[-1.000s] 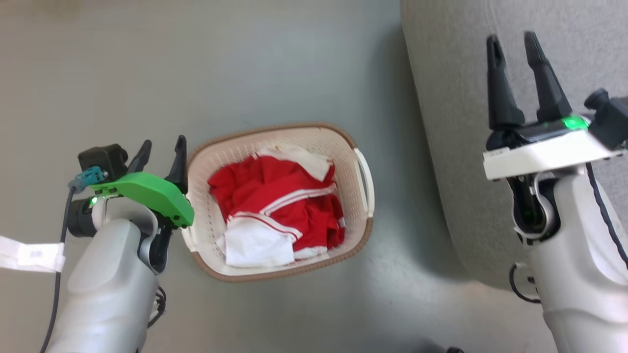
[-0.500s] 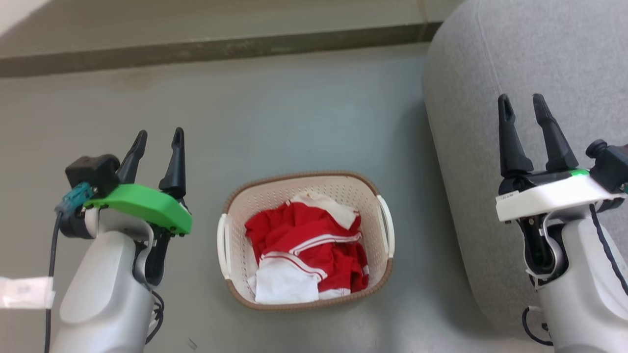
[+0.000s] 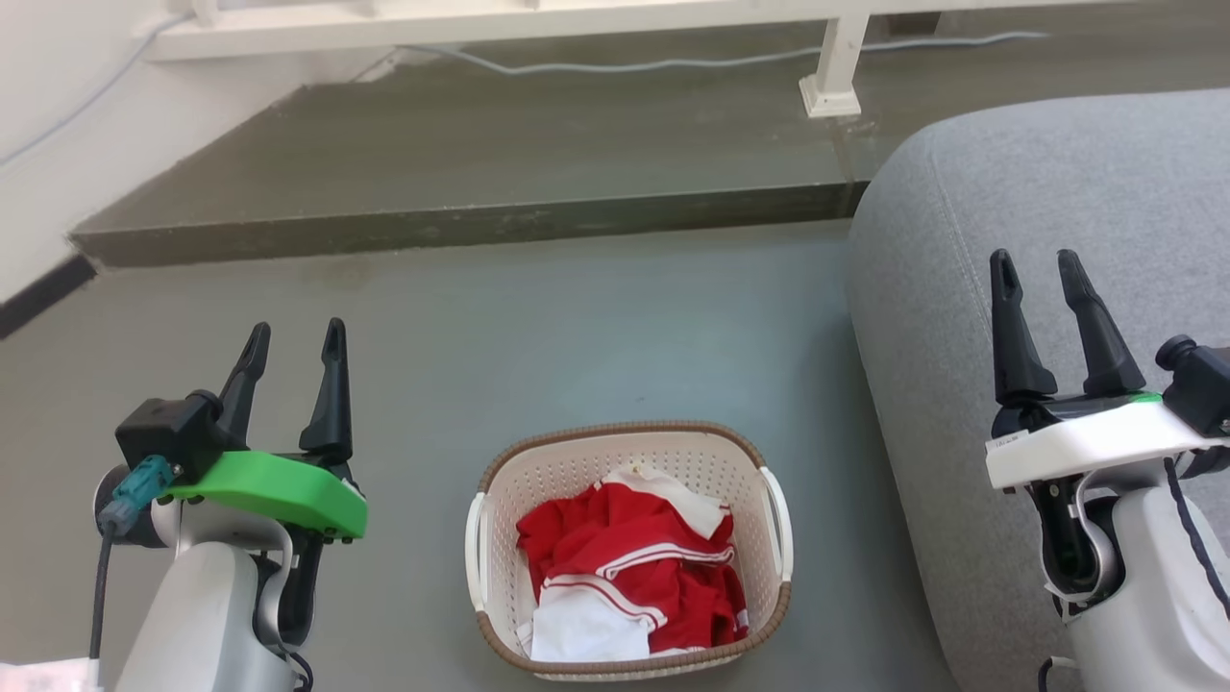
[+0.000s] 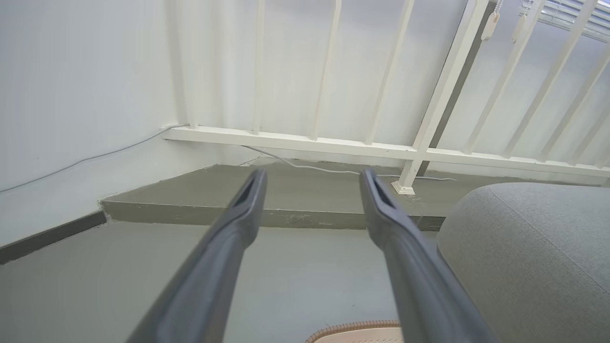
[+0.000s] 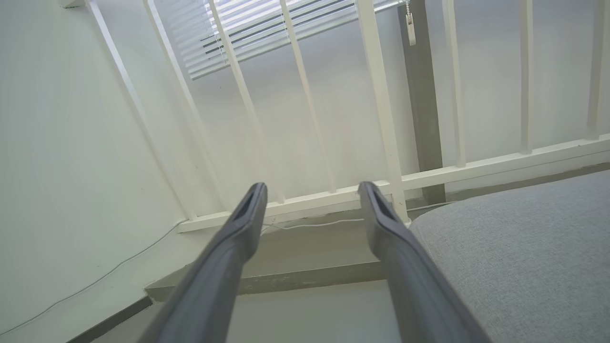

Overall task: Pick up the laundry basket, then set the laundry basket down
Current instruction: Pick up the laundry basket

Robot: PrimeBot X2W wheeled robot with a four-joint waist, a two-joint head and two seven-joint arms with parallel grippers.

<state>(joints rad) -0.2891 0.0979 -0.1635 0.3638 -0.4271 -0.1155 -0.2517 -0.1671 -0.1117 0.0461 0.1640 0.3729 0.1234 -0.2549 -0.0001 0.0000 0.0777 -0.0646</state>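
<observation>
Laundry basket (image 3: pixel 596 466), cream-white perforated plastic with a brown woven-look rim, stands on the grey floor (image 3: pixel 577 327) at 6 o'clock, long axis 9 to 3. It lies at 4 o'clock from the left gripper (image 3: pixel 296 330), which seems nearer than the right gripper (image 3: pixel 1035 258). Both jaws are apart and empty.

Laundry basket (image 3: pixel 577 468): cream-white, perforated, rounded-rectangular, brown woven-look rim, white handle on each side. Upright on the grey floor (image 3: pixel 596 336), lower centre of head view, holding crumpled red-and-white clothing (image 3: pixel 634 567).
</observation>
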